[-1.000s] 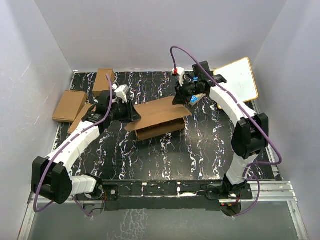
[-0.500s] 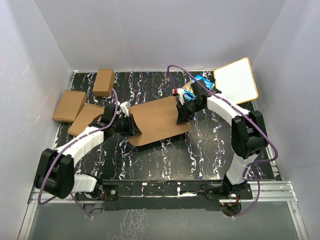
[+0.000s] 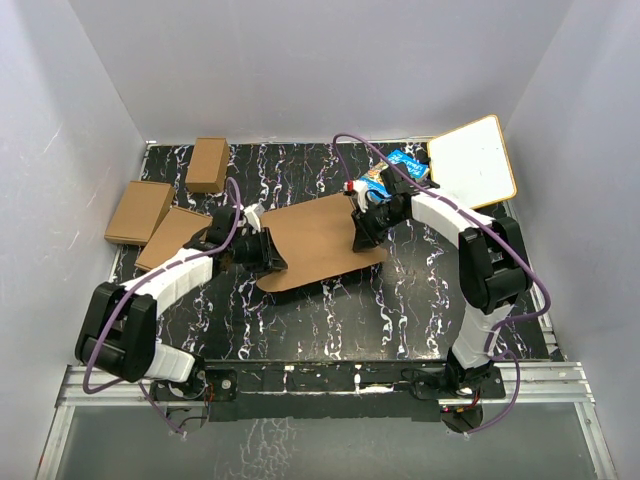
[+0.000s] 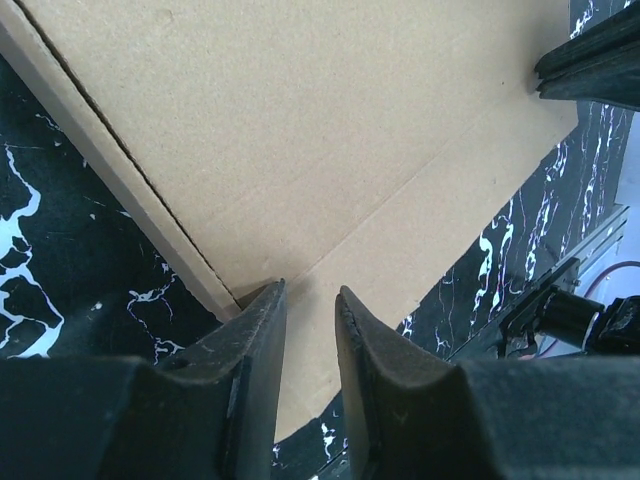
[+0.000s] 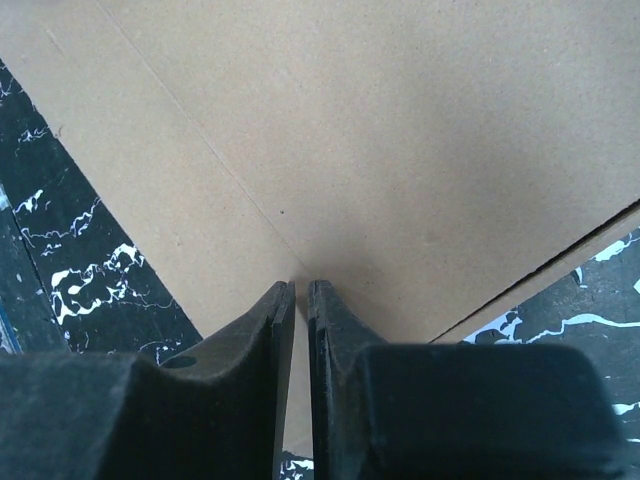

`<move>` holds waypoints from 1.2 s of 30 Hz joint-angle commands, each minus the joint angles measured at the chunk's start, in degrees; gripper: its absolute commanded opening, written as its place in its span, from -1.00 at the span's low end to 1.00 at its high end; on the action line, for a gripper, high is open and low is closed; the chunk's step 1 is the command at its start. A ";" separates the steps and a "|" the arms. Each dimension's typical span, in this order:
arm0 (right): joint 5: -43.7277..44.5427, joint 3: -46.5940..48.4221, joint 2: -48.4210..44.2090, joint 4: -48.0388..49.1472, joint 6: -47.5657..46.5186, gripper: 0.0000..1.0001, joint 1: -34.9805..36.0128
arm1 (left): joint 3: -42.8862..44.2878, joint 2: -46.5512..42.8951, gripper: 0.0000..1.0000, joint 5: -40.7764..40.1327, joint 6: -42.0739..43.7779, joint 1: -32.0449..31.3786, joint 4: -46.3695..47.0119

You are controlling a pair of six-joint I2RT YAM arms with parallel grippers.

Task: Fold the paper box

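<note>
Near edge, left side: the left arm (image 3: 170,278) runs low, forward and inward, wrist turned toward centre. The left gripper (image 3: 268,250) points rightward and down; its fingers (image 4: 255,340) are slightly parted, with a narrow gap between the tips.

Right side: the right arm (image 3: 440,208) climbs from its base, elbow raised, forearm sweeping left. The right gripper (image 3: 362,235) tips downward, fingers (image 5: 270,330) all but together, only a thin slit showing. The two grippers face each other, well apart.

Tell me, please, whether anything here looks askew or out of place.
The paper box lies flat but skewed, its edges diagonal to the table. At the far right corner a white board sits tilted and overhangs the table's edge. On the left, a small cardboard box also reaches past the edge.
</note>
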 commanded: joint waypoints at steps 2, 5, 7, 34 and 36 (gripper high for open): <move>-2.67 0.05 -0.19 1.93 -1.92 -0.63 -0.40 | 1.19 -4.13 -0.44 -2.40 1.09 0.36 -3.46; -6.51 0.97 -1.32 1.12 -3.14 -0.61 -1.15 | 1.53 -6.52 -0.41 -1.22 0.37 0.33 -1.95; -7.08 1.21 -1.76 1.43 -3.32 -0.60 -1.44 | 1.40 -6.96 -0.39 -0.50 -0.40 0.33 -0.28; -11.32 -14.02 -16.36 13.12 -54.43 0.89 2.58 | -11.20 -23.13 0.10 10.70 31.12 0.18 18.43; -9.52 -12.36 -14.12 12.90 -54.17 0.88 3.15 | -12.20 -24.28 0.21 11.31 36.17 0.06 18.50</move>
